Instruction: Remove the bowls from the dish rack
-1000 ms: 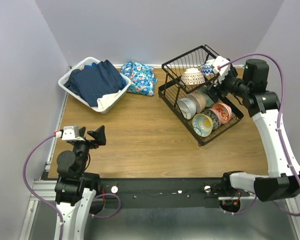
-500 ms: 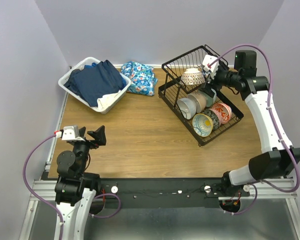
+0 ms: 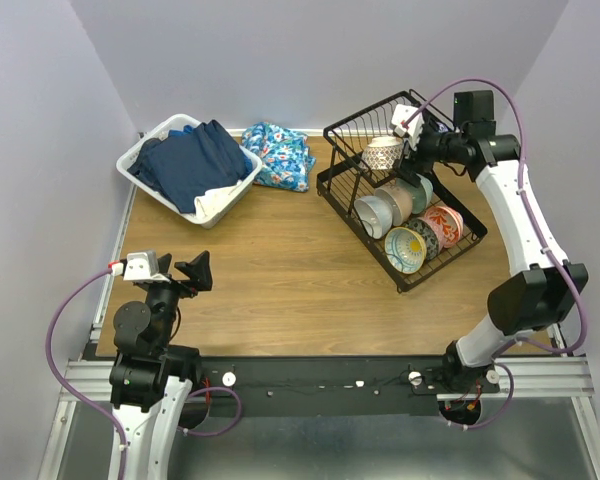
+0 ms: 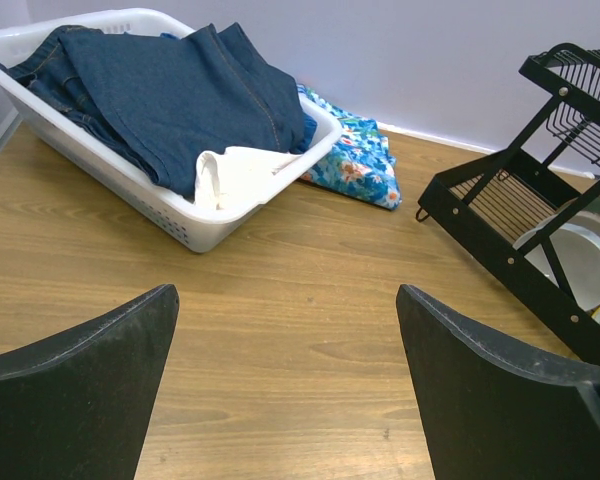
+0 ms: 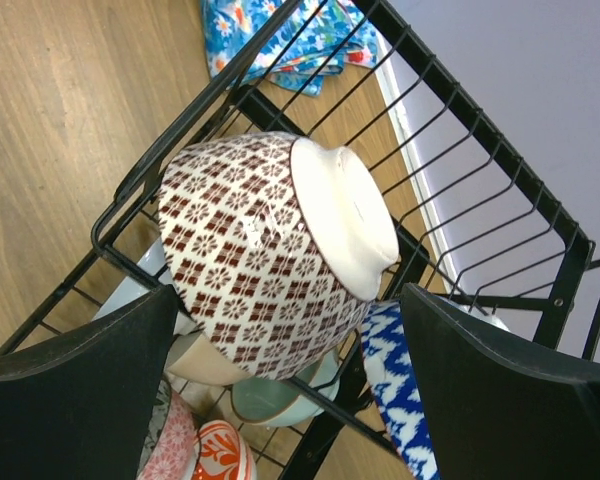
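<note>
the left arm (image 3: pixel 140 330) and right arm (image 3: pixel 523 218) have black joints, white links, looping purple cables (image 3: pixel 50 345) and matte black wedge fingers (image 4: pixel 80 395).

No writing, brand mark or number is legible in any view. The upturned bowl (image 5: pixel 265 250) in the dish rack (image 3: pixel 365 125) at far right bears only a brown diamond pattern. The cloth (image 3: pixel 278 155) at the far edge shows only printed flowers.

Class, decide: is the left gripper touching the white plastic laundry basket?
Apart. The left wrist view shows bare wooden tabletop between the left gripper and the white plastic laundry basket.
</note>
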`<state>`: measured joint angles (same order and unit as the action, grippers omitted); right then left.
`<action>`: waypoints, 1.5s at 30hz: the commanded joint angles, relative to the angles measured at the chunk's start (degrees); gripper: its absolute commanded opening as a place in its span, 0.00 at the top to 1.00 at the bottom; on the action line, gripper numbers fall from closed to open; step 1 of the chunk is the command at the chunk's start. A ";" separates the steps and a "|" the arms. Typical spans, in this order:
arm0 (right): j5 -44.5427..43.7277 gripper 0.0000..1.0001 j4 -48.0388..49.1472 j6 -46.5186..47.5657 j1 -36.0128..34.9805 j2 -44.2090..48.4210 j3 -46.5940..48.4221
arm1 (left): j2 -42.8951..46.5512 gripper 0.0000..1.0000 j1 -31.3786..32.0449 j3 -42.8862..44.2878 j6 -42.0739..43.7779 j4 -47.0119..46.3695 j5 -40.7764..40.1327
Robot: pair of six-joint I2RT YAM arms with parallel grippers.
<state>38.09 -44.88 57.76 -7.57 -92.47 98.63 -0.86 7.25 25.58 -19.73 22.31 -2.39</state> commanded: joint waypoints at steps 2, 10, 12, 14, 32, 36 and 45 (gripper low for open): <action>3.92 0.00 -1.79 0.78 -0.69 -2.98 4.64 | -0.02 0.01 0.05 -0.53 0.65 -1.21 -0.77; 7.09 0.00 -3.10 0.60 -0.86 -5.26 5.69 | -0.28 0.01 0.05 -0.53 0.65 -1.47 0.11; 7.26 0.00 -3.28 0.69 -0.78 -5.71 6.22 | -0.19 0.01 0.05 -0.62 0.74 -1.47 0.20; 7.44 0.00 -3.63 0.86 -0.78 -6.15 6.40 | -0.28 0.01 0.14 -0.71 0.74 -1.65 0.55; 9.46 0.00 -5.04 1.74 -1.39 -6.94 6.40 | -0.72 0.01 0.05 -0.62 1.00 -1.74 2.04; 9.37 0.00 -5.56 2.01 -1.74 -7.11 6.75 | -0.72 0.01 0.14 -0.62 0.92 -1.83 2.22; 9.81 0.07 -6.97 1.92 -2.18 -8.34 8.42 | -0.89 0.01 0.14 -0.71 1.01 -1.91 2.31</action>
<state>44.45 -47.20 60.07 -8.29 -98.78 105.30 -1.45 7.27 25.45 -19.51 21.91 -1.43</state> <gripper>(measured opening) 0.947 0.990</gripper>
